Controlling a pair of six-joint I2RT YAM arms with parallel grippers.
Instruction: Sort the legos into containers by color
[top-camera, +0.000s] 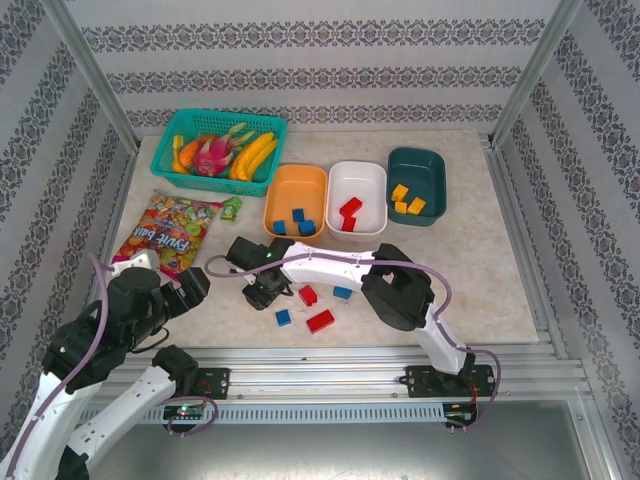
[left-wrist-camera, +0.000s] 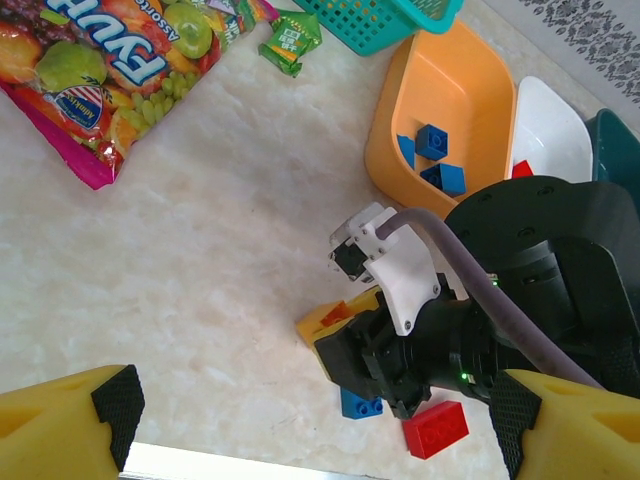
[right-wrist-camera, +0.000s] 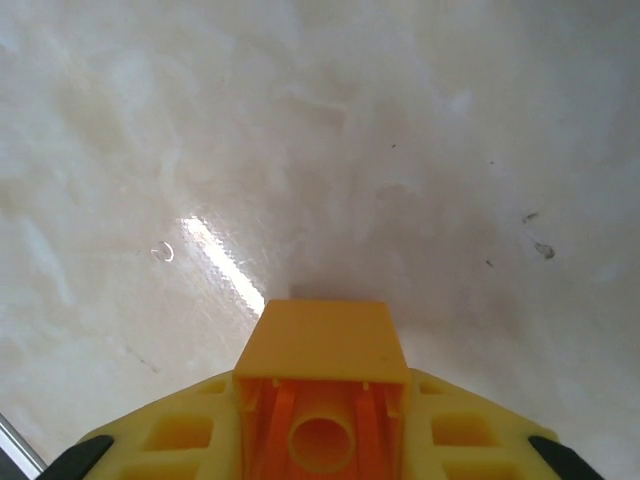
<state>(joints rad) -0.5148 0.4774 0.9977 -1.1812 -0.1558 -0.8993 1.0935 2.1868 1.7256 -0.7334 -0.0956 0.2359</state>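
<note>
Since the yellow brick (right-wrist-camera: 322, 350) is clamped between the closed right jaws, with its hollow underside turned toward the wrist, the coming move is judged to be a carry rather than a grasp. Whether the brick is clear of the table (right-wrist-camera: 300, 120) cannot be told. The dark teal tray (top-camera: 425, 165), which holds the other yellow bricks, lies well apart from these jaws, farther from the arm bases and to the robot's right, past the orange tray (top-camera: 296, 185) and the white tray (top-camera: 357, 180). Loose red and blue bricks (top-camera: 320, 320) lie just right of the jaws. The left jaws stand apart and empty, near on the left.
</note>
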